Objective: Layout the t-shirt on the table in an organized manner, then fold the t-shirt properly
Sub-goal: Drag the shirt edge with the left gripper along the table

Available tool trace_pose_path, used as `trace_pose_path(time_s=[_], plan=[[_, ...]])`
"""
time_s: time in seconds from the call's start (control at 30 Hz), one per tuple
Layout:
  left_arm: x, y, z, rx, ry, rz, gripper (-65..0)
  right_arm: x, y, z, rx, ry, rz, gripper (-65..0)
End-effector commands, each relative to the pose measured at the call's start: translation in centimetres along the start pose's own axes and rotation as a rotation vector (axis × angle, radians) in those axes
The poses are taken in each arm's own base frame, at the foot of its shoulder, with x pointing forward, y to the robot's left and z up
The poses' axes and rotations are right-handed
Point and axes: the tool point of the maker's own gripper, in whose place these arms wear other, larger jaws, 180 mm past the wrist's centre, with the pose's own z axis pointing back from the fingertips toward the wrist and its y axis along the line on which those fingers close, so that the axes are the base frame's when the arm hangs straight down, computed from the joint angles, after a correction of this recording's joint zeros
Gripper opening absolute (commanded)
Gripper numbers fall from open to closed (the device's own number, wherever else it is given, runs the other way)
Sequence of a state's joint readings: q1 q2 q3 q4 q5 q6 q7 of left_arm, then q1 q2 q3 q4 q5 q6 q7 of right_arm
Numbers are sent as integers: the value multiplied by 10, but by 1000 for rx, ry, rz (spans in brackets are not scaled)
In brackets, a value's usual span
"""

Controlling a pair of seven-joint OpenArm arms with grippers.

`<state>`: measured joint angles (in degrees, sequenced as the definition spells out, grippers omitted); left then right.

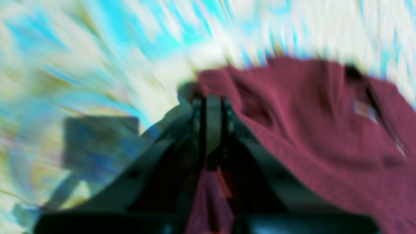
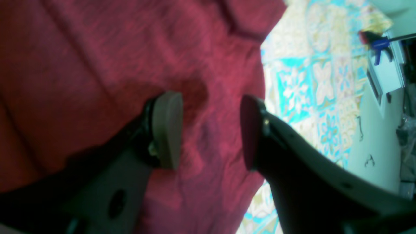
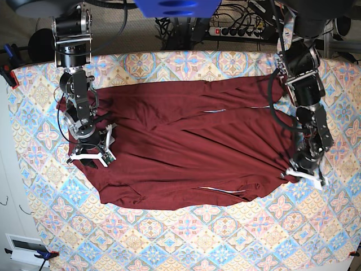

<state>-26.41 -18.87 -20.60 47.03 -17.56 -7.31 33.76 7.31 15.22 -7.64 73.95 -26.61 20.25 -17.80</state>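
Observation:
The maroon t-shirt lies spread out and wrinkled across the patterned table. My left gripper sits at the shirt's right edge in the base view. In the blurred left wrist view its jaws are shut, with maroon fabric caught between the fingers. My right gripper is over the shirt's left side. In the right wrist view it is open, with the t-shirt under both pads and nothing held.
A power strip and cables lie behind the table's far edge. A blue clamp grips the table's left edge. A white box sits at the front left.

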Motion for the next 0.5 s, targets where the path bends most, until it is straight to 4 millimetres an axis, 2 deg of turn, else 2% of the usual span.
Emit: trace_pose_path(time_s=[0.0,0.17,0.33,0.4,0.47], plan=[[42,-3,4,-10,-97,-1,-650,11,-18,1,-44,-35,5,-369],[65,-1,7,-7,-136,-4,-650,11,-18,1,-44,-35,5,-369],[73,5,10,2,-146,-7,-650,11,-18,2,-44,-35,5,-369],[71,9,11,8,-125,-7,-594,11,-18,2,-44,-35,5,-369],[54,14,11,15,-61,-8,-511,11,-18,2,-44,-35,5,-369]])
